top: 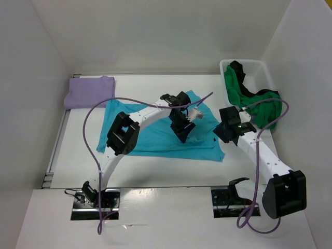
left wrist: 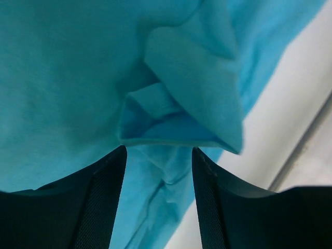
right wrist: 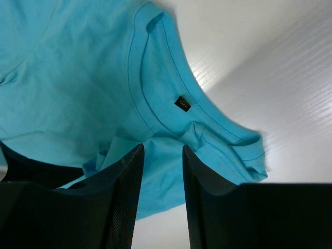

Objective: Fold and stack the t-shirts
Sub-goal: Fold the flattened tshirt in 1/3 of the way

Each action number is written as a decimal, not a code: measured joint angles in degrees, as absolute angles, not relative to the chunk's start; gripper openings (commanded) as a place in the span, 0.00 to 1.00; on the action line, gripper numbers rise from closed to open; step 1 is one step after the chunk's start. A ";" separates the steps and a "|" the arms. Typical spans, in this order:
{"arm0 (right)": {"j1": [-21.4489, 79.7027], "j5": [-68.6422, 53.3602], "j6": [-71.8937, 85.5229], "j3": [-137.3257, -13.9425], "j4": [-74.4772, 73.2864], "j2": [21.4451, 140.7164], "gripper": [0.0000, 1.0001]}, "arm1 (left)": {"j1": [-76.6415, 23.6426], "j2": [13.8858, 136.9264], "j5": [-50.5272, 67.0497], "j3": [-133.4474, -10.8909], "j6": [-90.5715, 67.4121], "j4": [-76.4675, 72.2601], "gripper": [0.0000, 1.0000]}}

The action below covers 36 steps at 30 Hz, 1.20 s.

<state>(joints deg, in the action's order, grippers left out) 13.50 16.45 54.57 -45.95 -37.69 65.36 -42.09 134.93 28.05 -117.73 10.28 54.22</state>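
Note:
The turquoise t-shirt [top: 155, 136] lies spread out in the middle of the table. My left gripper [top: 182, 133] hovers over its right half, open; a bunched fold of turquoise cloth [left wrist: 187, 104] lies just past the fingertips of this gripper [left wrist: 158, 150], and nothing is pinched. At the shirt's right edge my right gripper [top: 222, 130] is open and well above the cloth beside the collar [right wrist: 171, 88], its jaws [right wrist: 162, 148] apart. A folded lavender t-shirt [top: 89, 92] lies at the back left. The green t-shirt [top: 254, 104] and black t-shirt [top: 237, 68] hang in and over the bin.
A white plastic bin [top: 262, 70] stands at the back right corner. White walls enclose the table on the left, back and right. The left arm's purple cable [top: 135, 101] loops over the turquoise shirt.

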 measured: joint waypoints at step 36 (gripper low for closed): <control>13.50 14.11 54.54 -45.15 -36.10 67.64 0.41 | -42.72 133.43 21.82 -112.09 8.32 47.13 0.00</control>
